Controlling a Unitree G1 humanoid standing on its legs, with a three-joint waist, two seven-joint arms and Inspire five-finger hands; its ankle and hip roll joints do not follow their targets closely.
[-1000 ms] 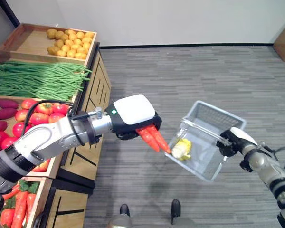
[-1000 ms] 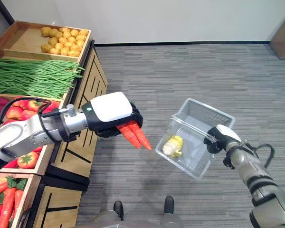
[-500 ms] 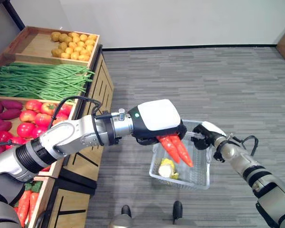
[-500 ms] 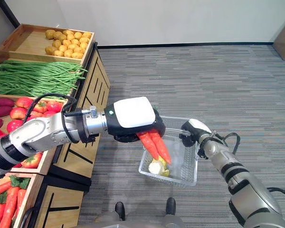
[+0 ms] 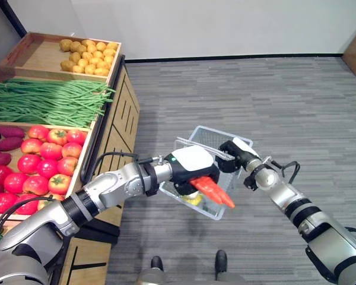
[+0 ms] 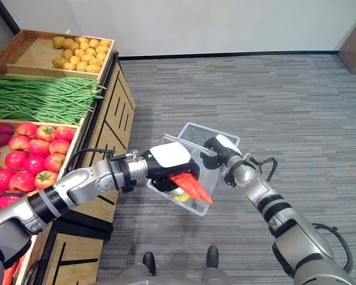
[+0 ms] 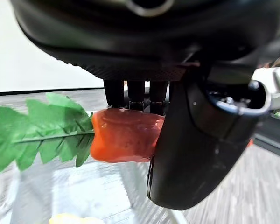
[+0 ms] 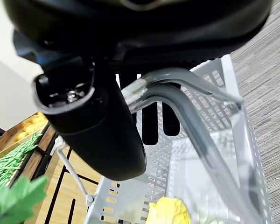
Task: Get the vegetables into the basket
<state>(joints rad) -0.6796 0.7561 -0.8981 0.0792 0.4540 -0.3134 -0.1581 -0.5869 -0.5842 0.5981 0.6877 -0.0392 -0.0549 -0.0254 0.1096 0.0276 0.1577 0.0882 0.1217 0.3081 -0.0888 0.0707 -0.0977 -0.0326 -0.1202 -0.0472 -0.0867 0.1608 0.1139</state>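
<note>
My left hand [image 5: 190, 168] is curled tight round the carrots [image 5: 214, 190] — their orange tips hang over the basket [image 6: 197, 138], above the yellow vegetable [image 6: 180, 194] lying inside. My right hand [image 5: 235, 155] grips the basket's handle [image 8: 186, 100], right of the produce shelf [image 5: 53, 89].

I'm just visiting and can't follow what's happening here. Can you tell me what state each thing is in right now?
Left hand: fingers shut on the carrots, over the basket.
Carrots: held, tips slanting down, not yet released.
Right hand: shut on the basket handle.
Basket: carried off the floor, tilted.
Yellow vegetable: lying inside the basket.
Display crates: stocked with potatoes, green beans, tomatoes.
</note>
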